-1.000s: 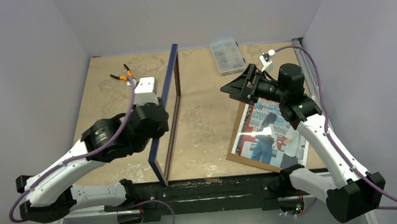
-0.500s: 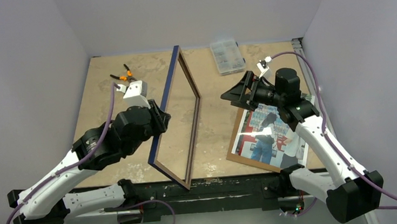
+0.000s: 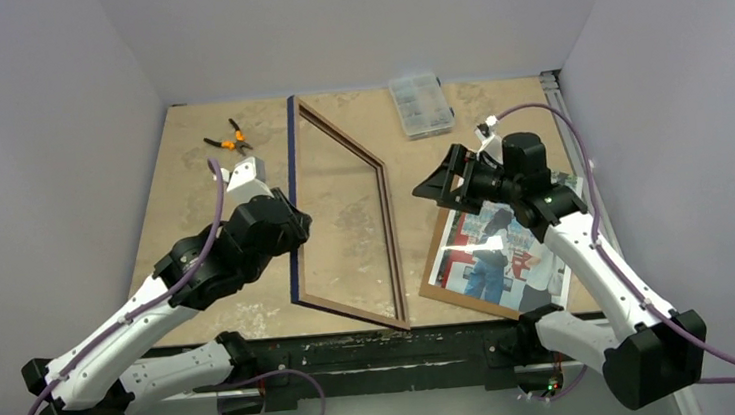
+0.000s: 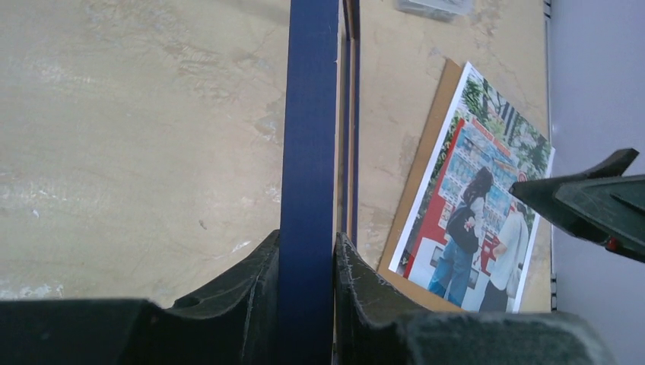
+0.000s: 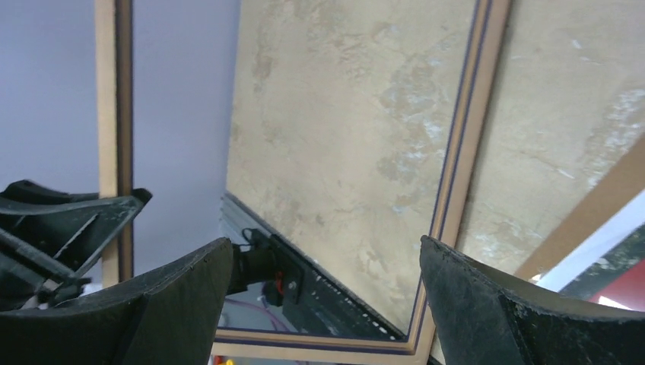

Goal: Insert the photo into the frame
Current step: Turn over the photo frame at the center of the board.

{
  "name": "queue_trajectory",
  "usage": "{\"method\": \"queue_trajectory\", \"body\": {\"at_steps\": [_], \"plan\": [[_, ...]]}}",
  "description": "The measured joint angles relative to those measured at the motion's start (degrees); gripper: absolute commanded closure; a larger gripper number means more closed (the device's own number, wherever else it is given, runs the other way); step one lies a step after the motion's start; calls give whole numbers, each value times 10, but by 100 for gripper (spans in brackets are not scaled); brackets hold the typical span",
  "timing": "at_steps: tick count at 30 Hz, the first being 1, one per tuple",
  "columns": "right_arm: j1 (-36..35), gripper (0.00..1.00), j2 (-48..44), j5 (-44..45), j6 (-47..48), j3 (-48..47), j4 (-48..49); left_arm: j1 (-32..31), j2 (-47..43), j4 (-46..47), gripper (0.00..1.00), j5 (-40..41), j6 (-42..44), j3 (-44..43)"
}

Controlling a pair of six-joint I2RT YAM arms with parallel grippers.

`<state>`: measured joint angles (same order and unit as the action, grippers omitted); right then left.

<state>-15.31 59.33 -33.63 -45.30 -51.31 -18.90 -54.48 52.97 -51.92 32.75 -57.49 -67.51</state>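
The frame [image 3: 388, 226] leans tilted over the table's middle, its wood-brown face up and its dark blue edge on the left. My left gripper [image 3: 290, 226] is shut on that blue left rail [image 4: 308, 114], with the jaws pressed on both sides of it [image 4: 306, 251]. The photo [image 3: 496, 248] lies face up on a brown board [image 3: 436, 252] at the right; it also shows in the left wrist view [image 4: 487, 182]. My right gripper [image 3: 439, 183] is open and empty, hovering just right of the frame's right rail [image 5: 464, 152], above the board's far end.
Orange-handled pliers [image 3: 225, 137] lie at the back left. A clear parts box [image 3: 421, 104] sits at the back, right of centre. Walls close in the table on three sides. The black base rail [image 3: 376, 347] runs along the near edge.
The frame has tipped from standing on edge to leaning over to the right, its brown face now showing. My left gripper turned with it. The right gripper has shifted slightly.
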Motion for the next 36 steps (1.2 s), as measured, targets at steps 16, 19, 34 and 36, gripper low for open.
{"method": "queue_trajectory", "body": {"at_steps": [16,19,34,36], "plan": [[-111,21,157,130,101,33,-61,64,-1,17,100,15,-17,94],[-142,24,212,159,108,34,-57,70,3,17,100,17,-9,103],[-187,75,321,219,108,27,16,93,25,3,88,24,18,145],[-186,87,326,221,106,27,21,98,30,-5,84,28,23,145]]}}
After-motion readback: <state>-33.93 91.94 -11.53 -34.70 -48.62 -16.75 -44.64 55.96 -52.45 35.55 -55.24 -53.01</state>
